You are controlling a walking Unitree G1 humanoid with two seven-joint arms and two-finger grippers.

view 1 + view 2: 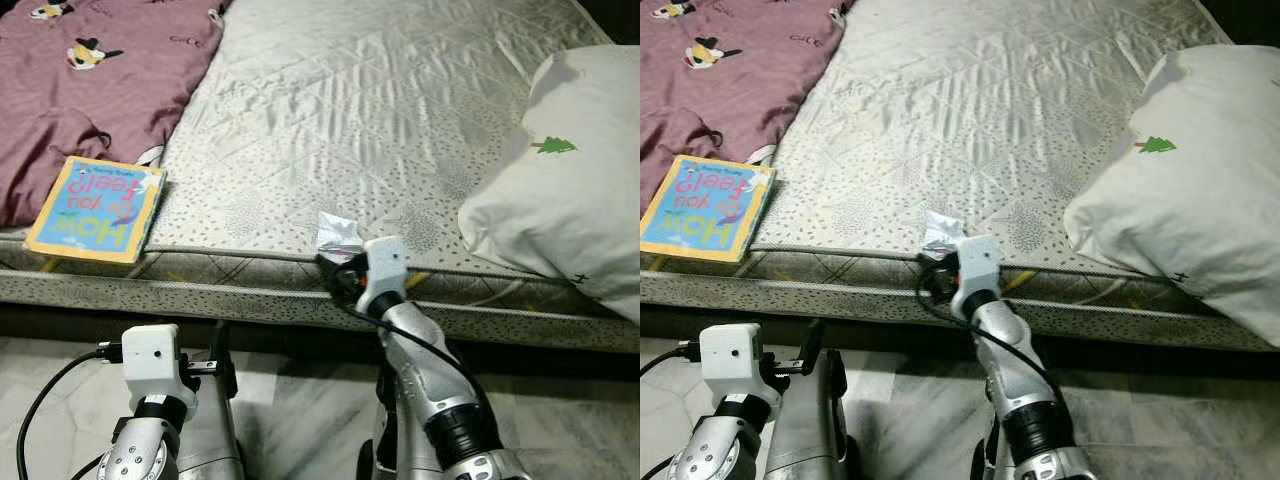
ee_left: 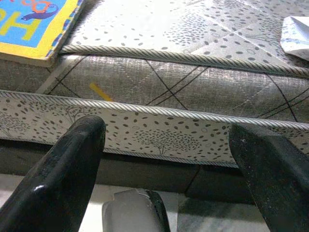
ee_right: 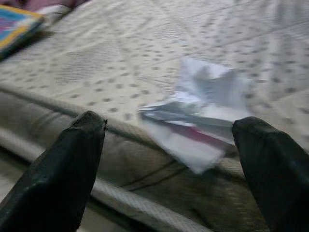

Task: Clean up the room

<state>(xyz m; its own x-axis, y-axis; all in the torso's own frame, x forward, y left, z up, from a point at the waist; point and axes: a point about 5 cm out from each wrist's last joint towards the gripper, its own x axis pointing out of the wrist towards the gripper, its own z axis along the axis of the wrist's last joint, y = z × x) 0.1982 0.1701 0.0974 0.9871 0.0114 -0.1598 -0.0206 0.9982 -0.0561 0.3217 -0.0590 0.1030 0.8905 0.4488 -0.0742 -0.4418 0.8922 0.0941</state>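
A crumpled silver-white wrapper (image 1: 337, 234) lies at the near edge of the patterned mattress (image 1: 360, 110). My right gripper (image 3: 169, 126) is open at that edge, and the wrapper (image 3: 200, 113) lies just beyond and between its two black fingers without touching them. My left gripper (image 2: 166, 133) is about as high, in front of the bed, open and empty, facing the mattress side. A yellow-and-blue children's book (image 1: 97, 208) rests on the mattress's left corner, partly on a purple blanket (image 1: 90, 80).
A white pillow (image 1: 570, 180) with a small green tree print lies on the right of the mattress and overhangs its edge. Pale marbled floor tiles (image 1: 300, 400) run below the bed frame, around my arms.
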